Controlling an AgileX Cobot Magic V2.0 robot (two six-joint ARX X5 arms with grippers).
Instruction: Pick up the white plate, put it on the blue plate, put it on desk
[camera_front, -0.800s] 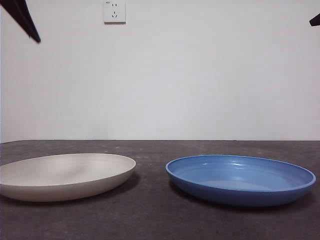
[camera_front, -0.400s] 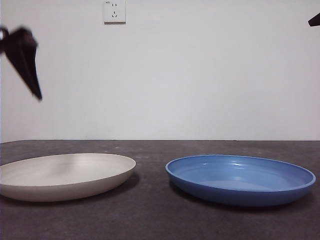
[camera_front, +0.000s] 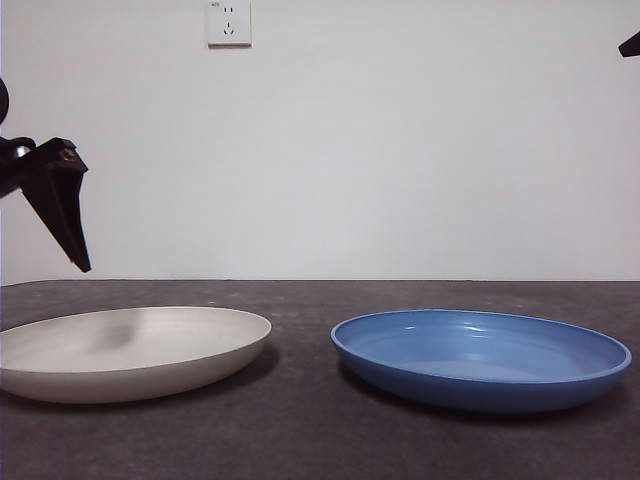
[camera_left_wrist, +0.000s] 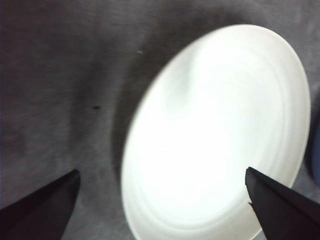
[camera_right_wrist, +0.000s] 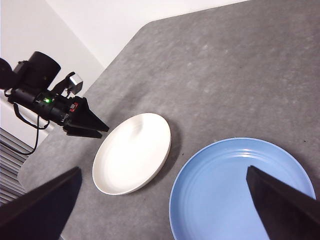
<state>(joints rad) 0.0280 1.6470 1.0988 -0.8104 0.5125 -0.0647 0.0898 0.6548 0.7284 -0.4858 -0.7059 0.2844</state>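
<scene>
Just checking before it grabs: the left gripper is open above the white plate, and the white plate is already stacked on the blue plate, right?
Not stacked. The front view shows the white plate beside the blue plate, both on the desk. The left gripper is open above the white plate.

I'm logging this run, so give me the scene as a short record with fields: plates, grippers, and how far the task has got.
white plate: on the desk, apart from the blue plate
blue plate: on the desk, nothing in it
left gripper: open, above the white plate, not touching it
right gripper: open, raised away from both plates
task stage: white plate not yet picked up
</scene>
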